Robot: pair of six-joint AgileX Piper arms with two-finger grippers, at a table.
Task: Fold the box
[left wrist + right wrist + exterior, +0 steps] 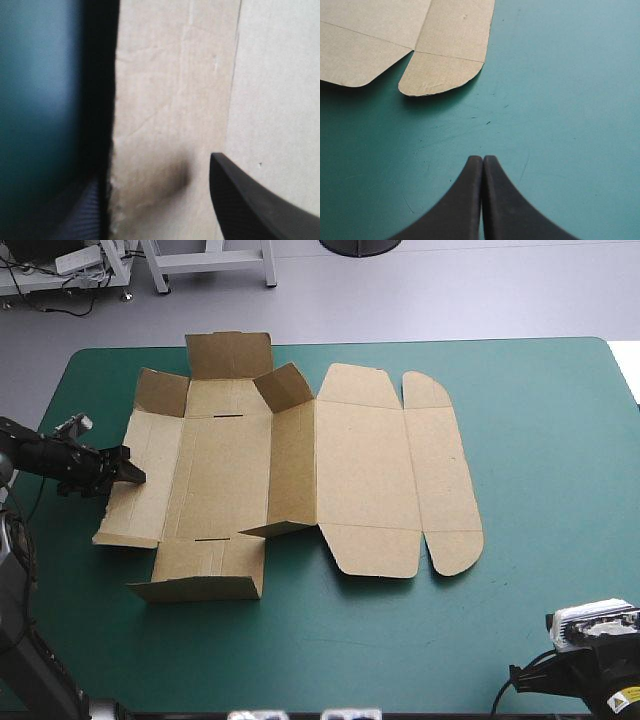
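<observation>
Right gripper (482,159), two black fin-shaped fingers pressed together into one point, hangs over the teal-green table cover (570,100) just off the near right corner of the brown cardboard box sheet (300,470), touching nothing. Left gripper (155,170) sits at the box's left edge, fingers spread with that raw edge between them, not clamped.

Risks, as I judge them: closing on so thin a margin could let the board slip out, and a one-sided lift may drag or swivel the whole sheet, since nothing pins its right side.

The box lies on the cover, mostly flat. Its near flap (200,575) is slightly raised, its left panel (145,475) is tilted up, an inner wall and the far flaps stand, and the lid panel (365,475) with its rounded tabs lies flat.
</observation>
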